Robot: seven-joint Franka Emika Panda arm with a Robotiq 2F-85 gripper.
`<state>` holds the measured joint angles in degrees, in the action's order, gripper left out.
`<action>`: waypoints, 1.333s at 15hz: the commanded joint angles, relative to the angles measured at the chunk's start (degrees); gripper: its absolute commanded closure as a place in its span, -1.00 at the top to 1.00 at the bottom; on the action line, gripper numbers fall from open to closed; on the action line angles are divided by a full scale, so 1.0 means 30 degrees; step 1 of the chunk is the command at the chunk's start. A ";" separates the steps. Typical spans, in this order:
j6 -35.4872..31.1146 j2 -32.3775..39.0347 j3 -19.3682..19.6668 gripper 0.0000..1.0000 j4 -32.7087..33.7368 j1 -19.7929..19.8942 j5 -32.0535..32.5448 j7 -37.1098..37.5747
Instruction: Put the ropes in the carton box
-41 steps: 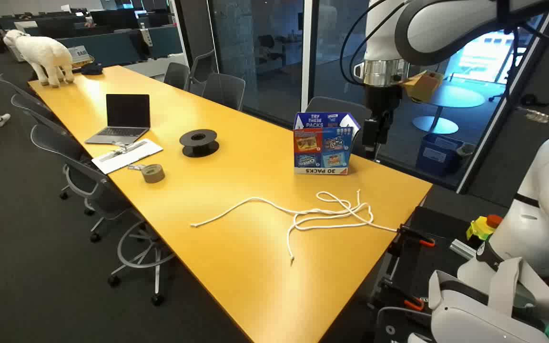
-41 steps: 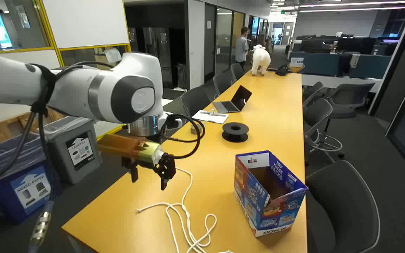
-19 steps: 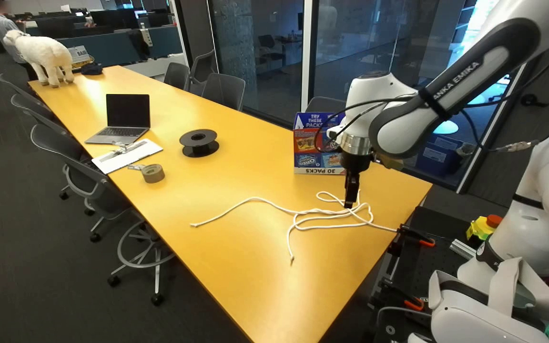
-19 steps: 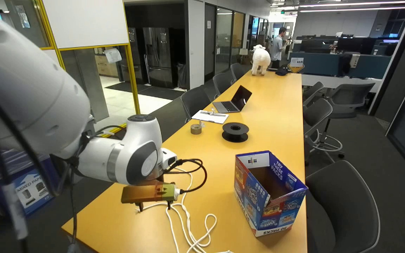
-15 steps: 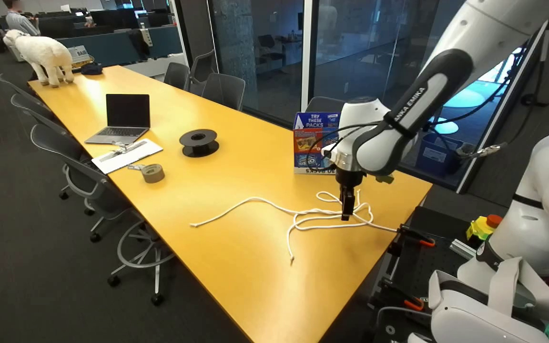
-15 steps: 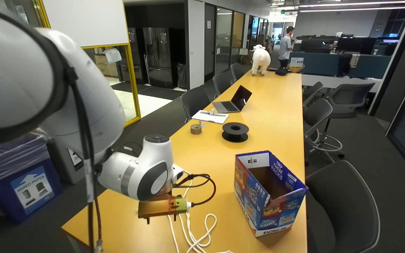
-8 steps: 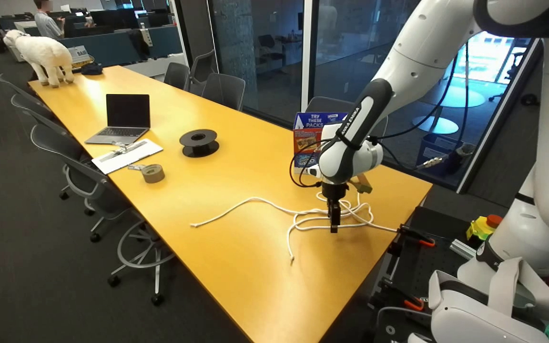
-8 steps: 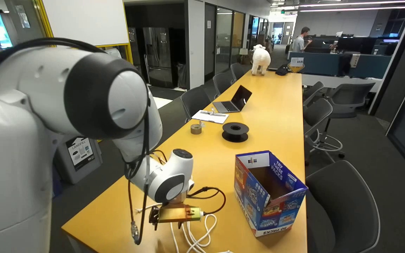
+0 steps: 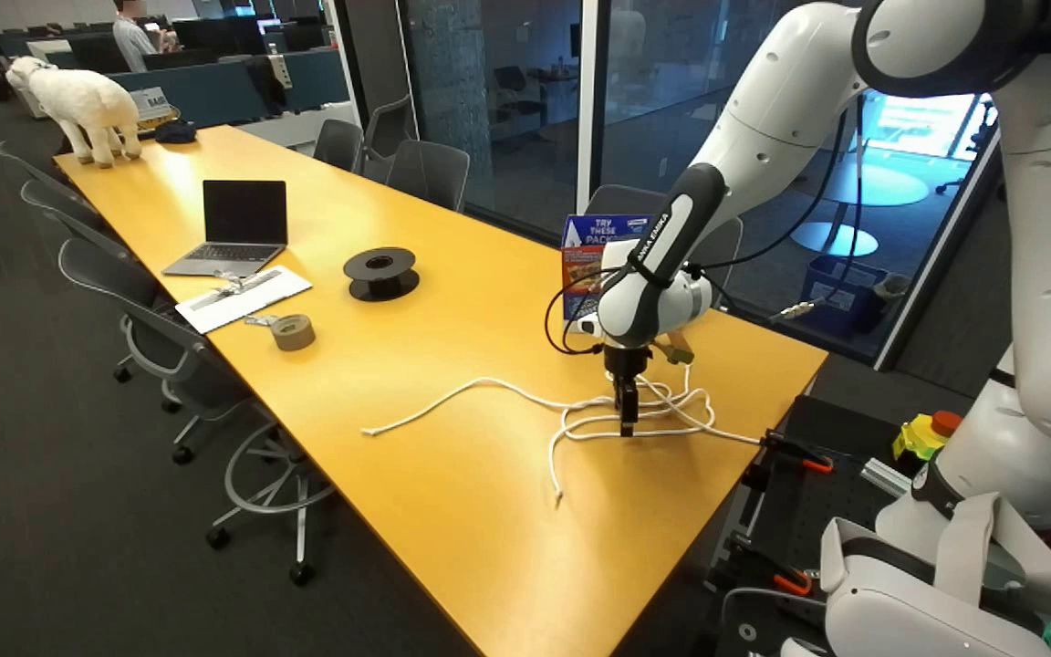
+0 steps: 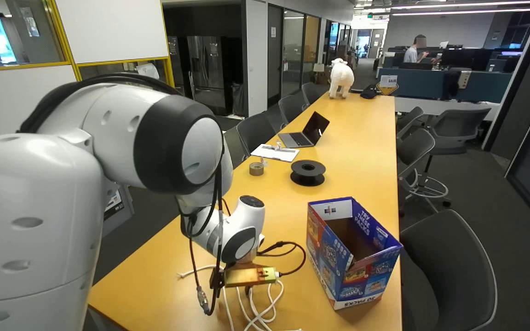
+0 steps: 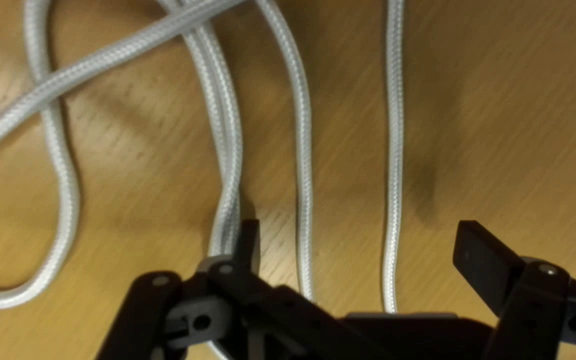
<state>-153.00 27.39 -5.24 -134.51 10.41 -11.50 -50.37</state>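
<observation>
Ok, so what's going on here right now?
The gripper is low over the white ropes, its jaws wide open with two strands running between them; nothing is gripped. I can't tell whether it touches a rope. The ropes lie in loose loops on the table, apart from the upright, open-topped box. No rope shows inside the box, so the pick-up hasn't been made yet. Closing on those two strands seems a likely next step.

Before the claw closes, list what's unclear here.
Ropes: cut off by the bottom edge in an exterior view; partly behind the claw in the wrist view.
Carton box: partly behind the arm in an exterior view.
Whether a clamp pins rope: too small to tell in an exterior view.
</observation>
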 commanded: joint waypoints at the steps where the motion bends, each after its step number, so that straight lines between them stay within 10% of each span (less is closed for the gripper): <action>1: 0.0572 -0.0272 -0.0377 1.00 0.0472 0.0345 0.0782 0.0286; 20: 0.0156 0.0390 0.0889 1.00 0.1173 0.0113 0.4044 0.2643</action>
<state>-152.62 27.70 -2.63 -131.84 10.55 -0.82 -44.31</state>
